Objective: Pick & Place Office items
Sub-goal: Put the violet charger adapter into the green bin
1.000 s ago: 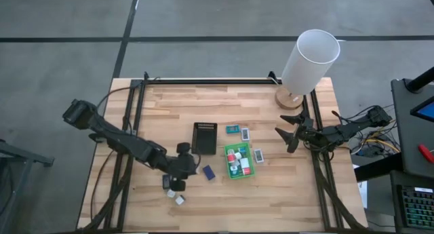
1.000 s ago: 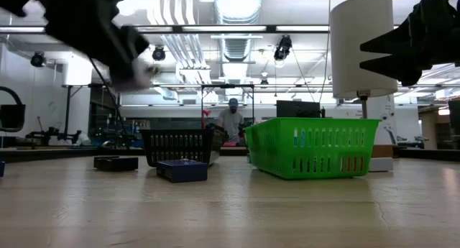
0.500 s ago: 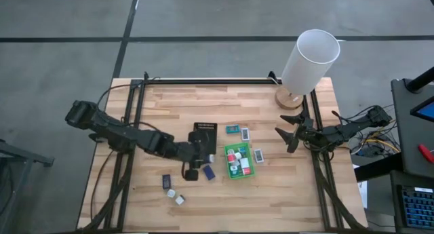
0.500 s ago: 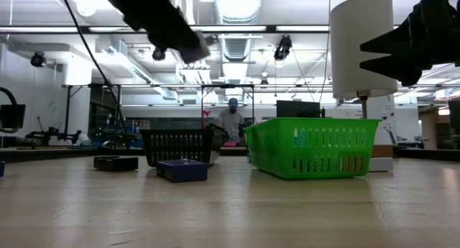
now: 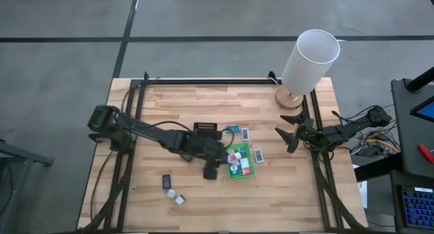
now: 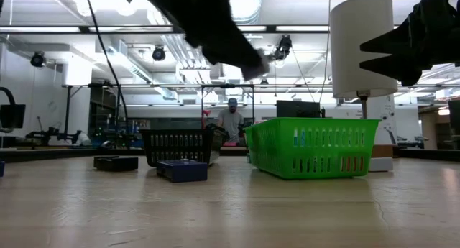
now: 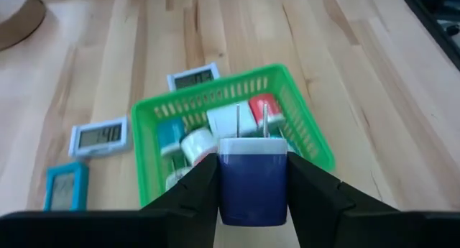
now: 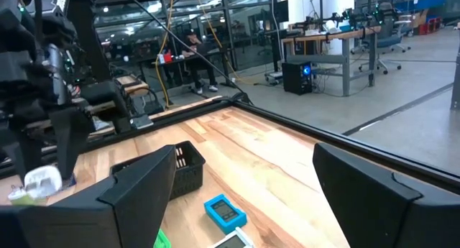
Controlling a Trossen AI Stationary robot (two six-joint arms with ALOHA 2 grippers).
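- Wooden table [image 5: 169, 105]; lab room behind, a person [image 6: 231, 121] standing far off.
- Nearest: loose office items [image 5: 172, 188] on the front boards.
- Left gripper [image 7: 253, 177] pinching a dark blue plug block [image 7: 253, 183], poised above the green tray [image 7: 307, 136] of items.
- Right gripper [image 5: 287, 134] spread, empty, at the right edge.

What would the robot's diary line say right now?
left gripper: shut on blue-and-white plug, above green tray | right gripper: open, waiting at table's right edge
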